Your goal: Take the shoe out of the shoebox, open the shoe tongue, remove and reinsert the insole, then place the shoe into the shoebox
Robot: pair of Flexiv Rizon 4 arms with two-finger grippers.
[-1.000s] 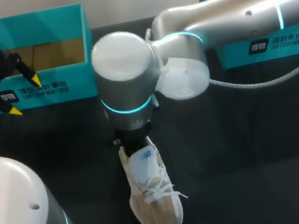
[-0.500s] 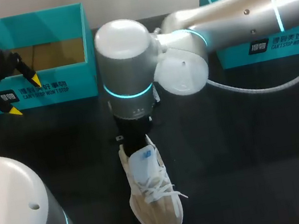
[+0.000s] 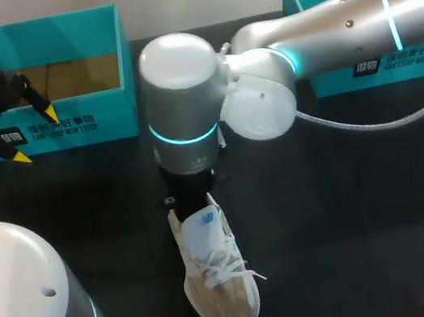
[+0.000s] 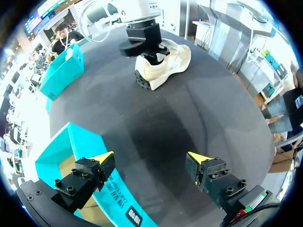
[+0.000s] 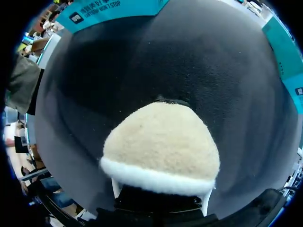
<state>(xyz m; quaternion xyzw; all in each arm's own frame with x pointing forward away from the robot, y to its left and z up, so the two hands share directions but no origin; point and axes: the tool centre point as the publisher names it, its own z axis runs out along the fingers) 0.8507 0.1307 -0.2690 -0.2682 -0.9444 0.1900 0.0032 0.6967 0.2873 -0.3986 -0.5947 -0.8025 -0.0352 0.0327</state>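
Right arm resettles at the heel; the shoe has not moved.
The beige-and-white laced sneaker [image 3: 214, 265] lies on the black table [image 3: 352, 208], out of the teal cardboard shoebox [image 3: 74, 121]. The right gripper [image 4: 146, 46] sits at its heel, grip impossible to tell. The left gripper [image 3: 35, 135] hangs wide open beside the box. Tongue-opening probably comes next.

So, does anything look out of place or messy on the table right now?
Nothing looks spilled or damaged. The shoe stands upright on the table, but its laces are loose, one end trailing off to the side.
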